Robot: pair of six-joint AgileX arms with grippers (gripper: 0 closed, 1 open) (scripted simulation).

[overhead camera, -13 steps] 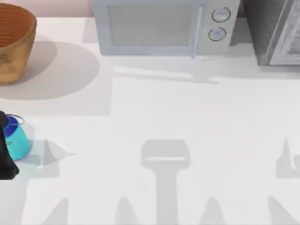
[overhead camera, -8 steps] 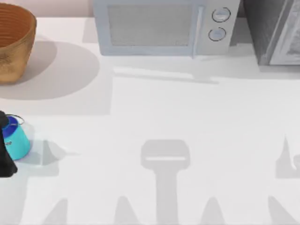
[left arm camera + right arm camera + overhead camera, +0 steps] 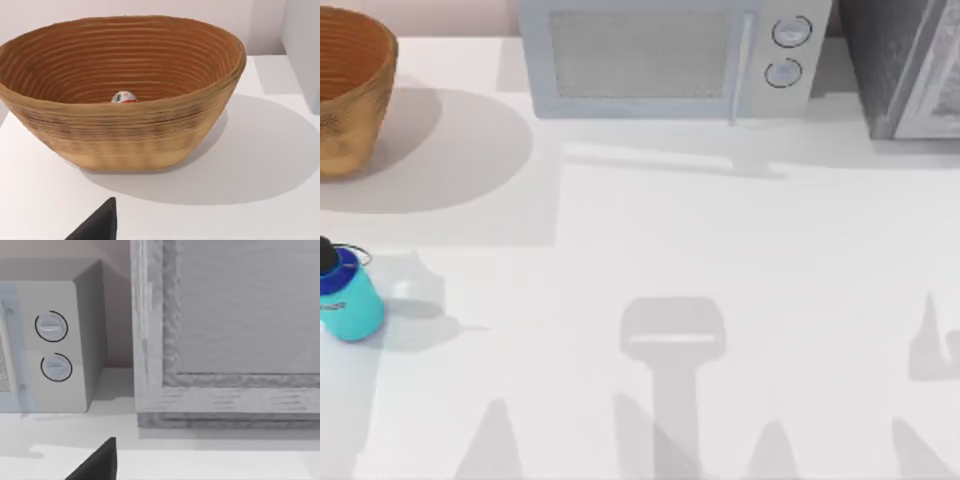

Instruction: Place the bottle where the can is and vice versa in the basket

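I'm seeing the bottle (image 3: pixel 347 297) sitting on the table (image 3: pixel 720 250) at the near left edge of the top view, its dark blue cap pointing toward the far side and its teal body toward me. Nothing is touching it. The basket (image 3: pixel 350 90) is standing at the far left corner, well apart from the bottle, casting a wide shadow to its right.

My left wrist camera is looking straight at the basket (image 3: pixel 125 125) from the near side. Inside it, the can (image 3: pixel 123 97) is peeking over the near rim, resting low against the reddish inner wall.

A dark tip of the left gripper (image 3: pixel 97 225) is showing in that view, over bare table in front of the basket; I cannot tell how far apart its fingers are, and it is holding nothing that I can see.

My right gripper (image 3: pixel 97 462) is showing as a dark tip facing the microwave (image 3: pixel 50 347); its opening I cannot tell either.
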